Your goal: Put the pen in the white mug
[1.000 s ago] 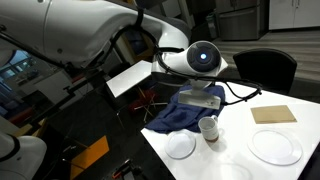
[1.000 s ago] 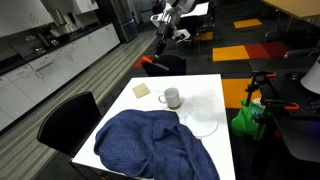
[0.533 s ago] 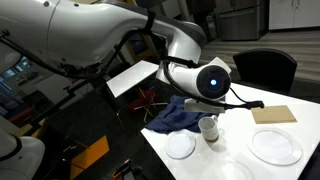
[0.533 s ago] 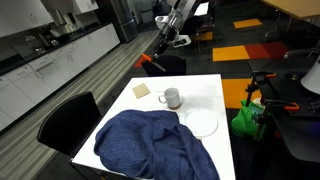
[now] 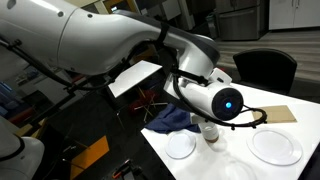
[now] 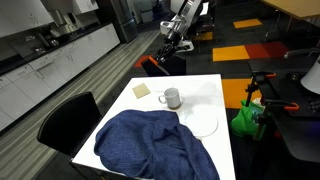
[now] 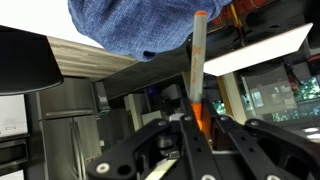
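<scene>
in the wrist view the hand [image 7: 198, 128] is clamped on the pen [image 7: 197, 60]. its two fingers press the orange-red part from both sides. the whitish end sticks out far past the fingertips, toward the blue cloth [image 7: 130, 25]. this picture seems to stand upside down, so i judge that the pen really points downward, which is a good way to hold it for dropping into an opening.

in an exterior view the hand hangs high in the air beyond the far edge of the surface [image 6: 205, 88], well apart from the white mug [image 6: 171, 97]. the pen is small but can be seen there. the mug stands upright with its opening up, between a brown square mat [image 6: 141, 89] and a white plate [image 6: 203, 124]. the cloth covers the near half of the surface.

my judgement is that the carrying step is in hand. the next move should bring the tip over the mug's opening and lower it before the fingers let go. the opening is narrow, and a pen released from high up may bounce out or tip the mug.
</scene>
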`<action>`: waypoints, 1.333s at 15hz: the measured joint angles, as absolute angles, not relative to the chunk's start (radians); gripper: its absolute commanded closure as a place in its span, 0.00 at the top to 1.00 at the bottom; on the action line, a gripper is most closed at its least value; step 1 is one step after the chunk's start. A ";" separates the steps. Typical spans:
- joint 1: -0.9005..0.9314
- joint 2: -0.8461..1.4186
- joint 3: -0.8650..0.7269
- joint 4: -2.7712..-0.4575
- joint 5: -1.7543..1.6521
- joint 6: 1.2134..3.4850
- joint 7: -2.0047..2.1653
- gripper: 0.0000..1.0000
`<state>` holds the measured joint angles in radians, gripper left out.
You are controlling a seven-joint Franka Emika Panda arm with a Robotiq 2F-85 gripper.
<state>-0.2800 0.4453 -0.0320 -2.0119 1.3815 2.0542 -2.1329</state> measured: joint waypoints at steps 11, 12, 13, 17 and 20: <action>-0.247 0.585 -0.056 -1.979 1.569 2.039 -2.338 0.04; -0.242 0.599 -0.060 -1.969 1.584 2.039 -2.352 0.04; -0.237 0.613 -0.065 -1.959 1.600 2.040 -2.364 0.04; -0.225 0.673 -0.084 -1.917 1.643 2.040 -2.394 0.04; -0.225 0.715 -0.101 -1.889 1.647 2.040 -2.395 0.04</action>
<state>-0.2246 0.7151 -0.1010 -1.8890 1.6472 2.0405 -2.3948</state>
